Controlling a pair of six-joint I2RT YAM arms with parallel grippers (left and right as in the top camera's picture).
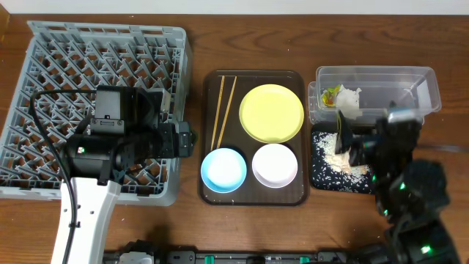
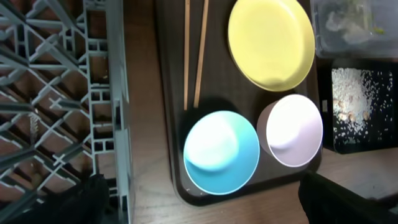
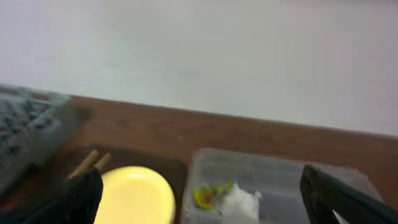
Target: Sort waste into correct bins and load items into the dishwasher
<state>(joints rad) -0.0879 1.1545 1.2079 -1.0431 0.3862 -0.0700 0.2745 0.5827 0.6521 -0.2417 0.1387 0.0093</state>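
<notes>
A brown wooden tabletop [image 1: 293, 37] carries four items. A large square grey plastic dish rack [image 1: 110, 33] is set at the left end. A brown rectangular serving tray [image 1: 249, 198] is placed at the centre, just beside the rack, with a narrow strip of bare wood between them. A clear plastic rectangular tub [image 1: 377, 71] is positioned at the right, towards the far edge. A shallow black rectangular tray [image 1: 319, 180] is laid against its near side.

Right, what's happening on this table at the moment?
Meal leftovers are being sorted. The wrapper and tissue lie in the clear tub, rice on the black tray. The plate, blue bowl, white bowl and chopsticks wait on the brown tray beside the rack. The left gripper and right gripper are open, empty.
</notes>
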